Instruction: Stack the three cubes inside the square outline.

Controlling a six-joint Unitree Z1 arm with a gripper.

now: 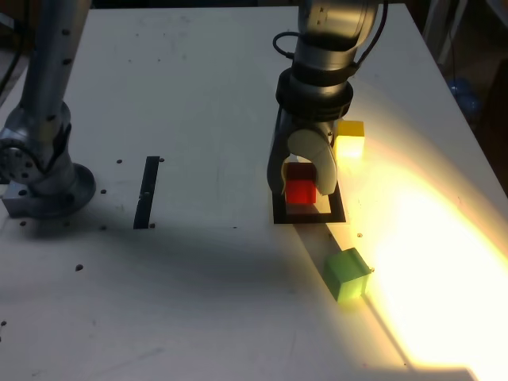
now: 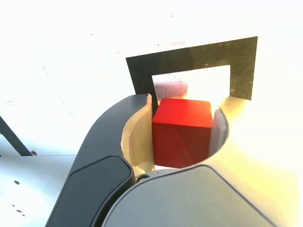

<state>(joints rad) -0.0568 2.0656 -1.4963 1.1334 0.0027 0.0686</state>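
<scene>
The red cube (image 1: 300, 192) (image 2: 182, 132) sits between my gripper's (image 1: 301, 187) (image 2: 183, 127) two fingers, which press on its sides, so the gripper is shut on it. It hangs over the black square outline (image 1: 336, 214) (image 2: 189, 61); I cannot tell whether it touches the white middle. The yellow cube (image 1: 349, 140) rests on the table just beyond the outline, toward the exterior view's right. The green cube (image 1: 348, 274) lies in front of the outline, nearer the table's front edge.
A narrow black strip (image 1: 148, 190) lies on the white table (image 1: 198, 95) left of the outline in the exterior view. The arm's metal base (image 1: 40, 171) stands at the far left. Strong yellow light washes over the table's right side.
</scene>
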